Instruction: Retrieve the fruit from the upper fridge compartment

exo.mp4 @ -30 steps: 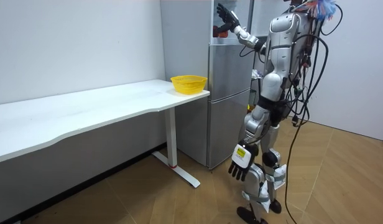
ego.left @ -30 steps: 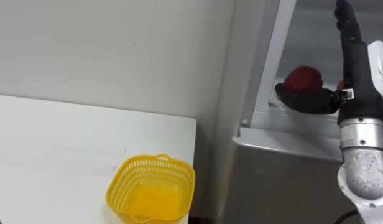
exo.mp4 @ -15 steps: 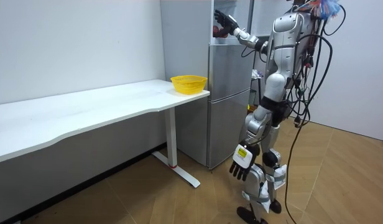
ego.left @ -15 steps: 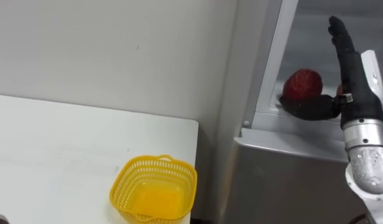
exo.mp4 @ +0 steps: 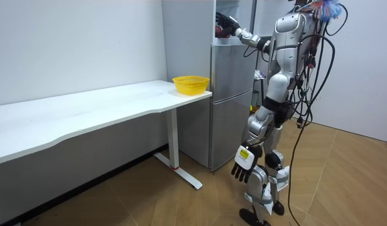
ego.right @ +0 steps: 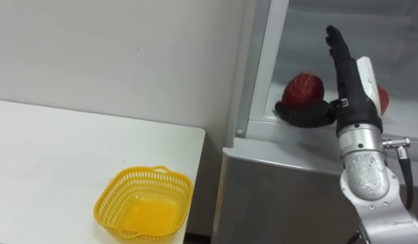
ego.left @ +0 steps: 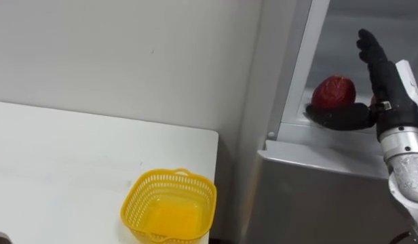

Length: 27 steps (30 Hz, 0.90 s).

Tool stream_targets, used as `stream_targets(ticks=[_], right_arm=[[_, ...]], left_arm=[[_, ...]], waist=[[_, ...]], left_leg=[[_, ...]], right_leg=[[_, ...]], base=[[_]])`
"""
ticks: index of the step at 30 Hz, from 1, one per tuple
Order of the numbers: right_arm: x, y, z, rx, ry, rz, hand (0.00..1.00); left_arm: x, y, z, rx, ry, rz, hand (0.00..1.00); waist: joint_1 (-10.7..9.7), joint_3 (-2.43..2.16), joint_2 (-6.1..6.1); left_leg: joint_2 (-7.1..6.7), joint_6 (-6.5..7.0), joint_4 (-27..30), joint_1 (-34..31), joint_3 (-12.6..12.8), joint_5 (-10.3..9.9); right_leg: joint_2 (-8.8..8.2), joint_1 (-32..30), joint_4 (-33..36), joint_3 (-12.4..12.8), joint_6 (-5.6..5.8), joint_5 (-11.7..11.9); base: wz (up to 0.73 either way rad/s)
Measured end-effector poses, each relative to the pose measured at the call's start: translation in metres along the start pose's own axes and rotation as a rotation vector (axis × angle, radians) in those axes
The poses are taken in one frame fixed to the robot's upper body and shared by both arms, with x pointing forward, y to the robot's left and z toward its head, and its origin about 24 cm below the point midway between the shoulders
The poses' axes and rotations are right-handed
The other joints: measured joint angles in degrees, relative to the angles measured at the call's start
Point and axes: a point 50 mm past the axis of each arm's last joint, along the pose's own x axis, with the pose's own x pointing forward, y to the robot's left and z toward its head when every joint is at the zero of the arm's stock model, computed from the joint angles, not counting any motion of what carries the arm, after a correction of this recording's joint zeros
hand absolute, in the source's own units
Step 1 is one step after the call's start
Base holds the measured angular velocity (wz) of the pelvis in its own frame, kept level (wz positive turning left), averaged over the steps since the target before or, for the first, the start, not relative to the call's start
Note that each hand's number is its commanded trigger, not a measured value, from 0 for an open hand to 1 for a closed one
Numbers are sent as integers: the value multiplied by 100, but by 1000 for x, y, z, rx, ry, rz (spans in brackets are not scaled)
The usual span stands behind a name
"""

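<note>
Table [ego.left: 60, 156], white, with yellow basket [ego.left: 169, 207] at its right end; beside it the fridge [ego.left: 311, 183], upper compartment open, red fruit [ego.left: 333, 92] on its shelf. Right hand [ego.left: 387, 91] stands just beside the fruit, fingers straight and upright, thumb stretched along the fruit's lower front. Left hand [exo.mp4: 243, 164] hangs relaxed by the thigh.

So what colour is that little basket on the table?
Bright yellow; the basket sits near the white table's corner, clearest in the left eye view.
</note>
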Motion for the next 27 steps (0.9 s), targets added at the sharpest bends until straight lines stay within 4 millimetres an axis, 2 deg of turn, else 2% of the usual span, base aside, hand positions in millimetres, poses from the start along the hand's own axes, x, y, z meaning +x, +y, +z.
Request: stream_targets(ticks=[17,27], right_arm=[[11,4,4,25,36,121,0],[19,1,2,142,83,173,0]], left_arm=[[-1,-1,-2,20,12,-18,0],[-1,0,-1,19,16,-14,0]], waist=[[-32,2,-56],[-30,14,-98]], left_leg=[[-6,0,4,-21,1,3],[0,0,9,-18,0,3]], right_leg=[[7,-1,1,5,0,0],[-4,2,0,9,0,0]], base=[[0],[0]])
